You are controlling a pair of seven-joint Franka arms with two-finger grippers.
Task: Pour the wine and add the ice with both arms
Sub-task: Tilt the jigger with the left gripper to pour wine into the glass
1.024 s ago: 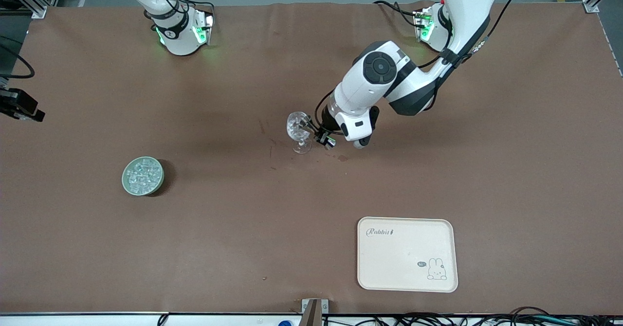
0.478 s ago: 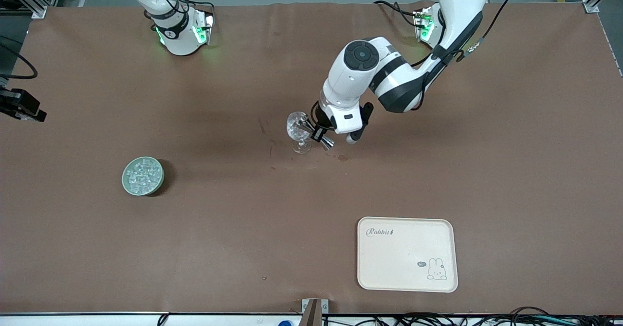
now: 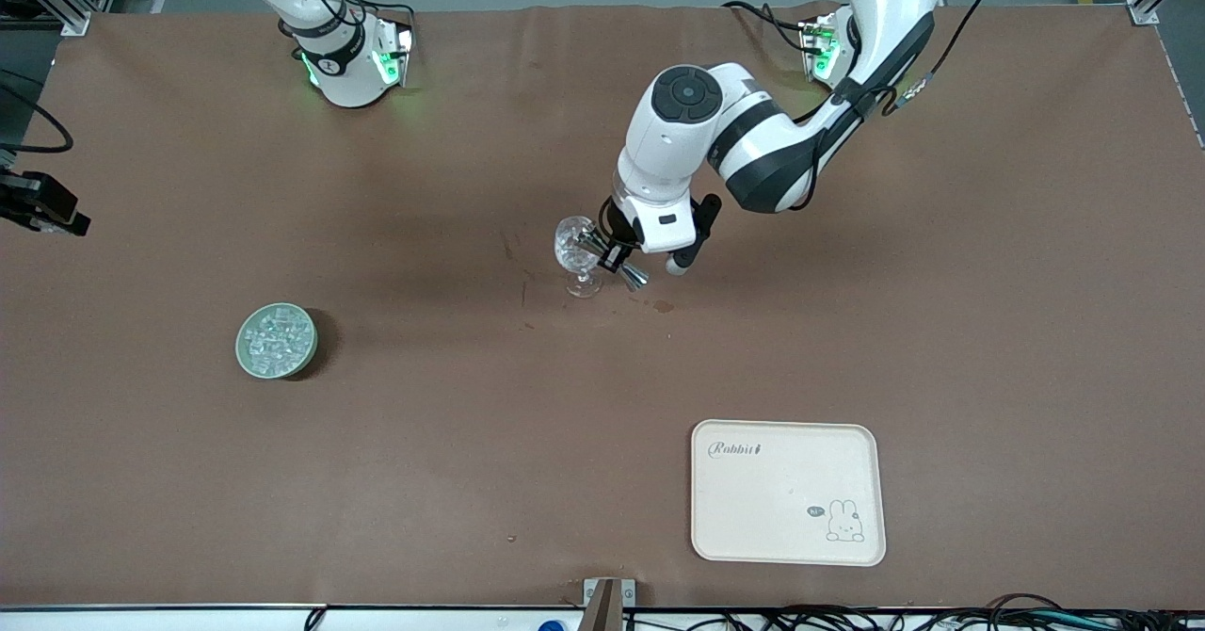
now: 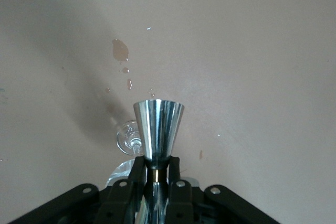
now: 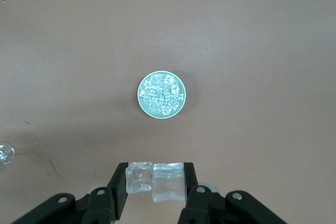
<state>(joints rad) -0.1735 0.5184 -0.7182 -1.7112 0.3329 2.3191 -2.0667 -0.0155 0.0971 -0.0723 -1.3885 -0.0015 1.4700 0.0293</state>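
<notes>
A clear stemmed glass (image 3: 576, 250) stands at the table's middle. My left gripper (image 3: 614, 256) is shut on a steel jigger (image 3: 629, 274) by its waist, right beside the glass's bowl. In the left wrist view the jigger (image 4: 157, 127) points away from the left gripper (image 4: 156, 165), with the glass's foot (image 4: 127, 138) under it. My right gripper (image 5: 155, 179) is high over the table and shut on two pieces of ice (image 5: 168, 182). A green bowl (image 3: 241, 348) holds several pieces of ice (image 3: 276, 337) toward the right arm's end. The bowl also shows in the right wrist view (image 5: 140, 95).
A cream tray (image 3: 787, 493) with a rabbit print lies near the front camera, toward the left arm's end. Small wet spots (image 3: 664, 307) mark the brown cloth just nearer the camera than the glass, and they show in the left wrist view (image 4: 120, 50).
The left arm's wrist and forearm have swung toward the robots' bases, turning the jigger about the glass. The glass, bowl and tray have not moved.
</notes>
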